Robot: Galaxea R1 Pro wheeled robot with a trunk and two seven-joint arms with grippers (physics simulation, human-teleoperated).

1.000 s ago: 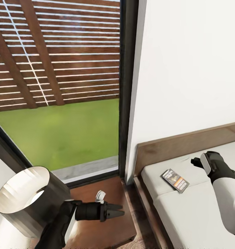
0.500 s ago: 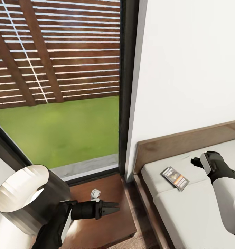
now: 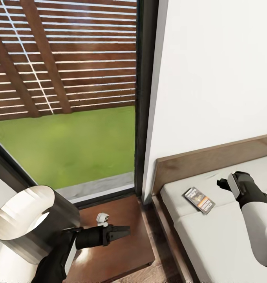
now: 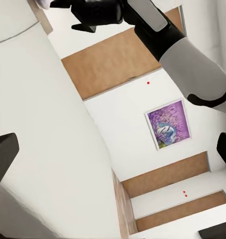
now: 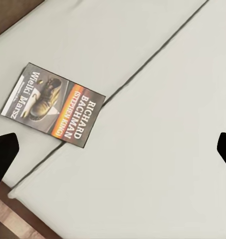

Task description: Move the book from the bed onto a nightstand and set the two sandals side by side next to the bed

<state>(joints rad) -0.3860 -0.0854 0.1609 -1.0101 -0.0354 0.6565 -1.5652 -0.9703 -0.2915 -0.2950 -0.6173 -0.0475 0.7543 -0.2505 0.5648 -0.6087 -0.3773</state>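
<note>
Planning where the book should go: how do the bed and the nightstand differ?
The bed has a white mattress surface; the nightstand has a glossy reddish-brown wooden top. The bed carries the book; the nightstand carries a lamp. Both stand against the wall, side by side.

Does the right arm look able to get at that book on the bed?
Probably yes. The book lies flat on the mattress beside the right gripper, with nothing between them, and the fingers look spread wide.

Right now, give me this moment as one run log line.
book: flat on bed, ungrasped | right gripper: open, above mattress beside book | left gripper: shut, over nightstand | sandals: unseen
</note>
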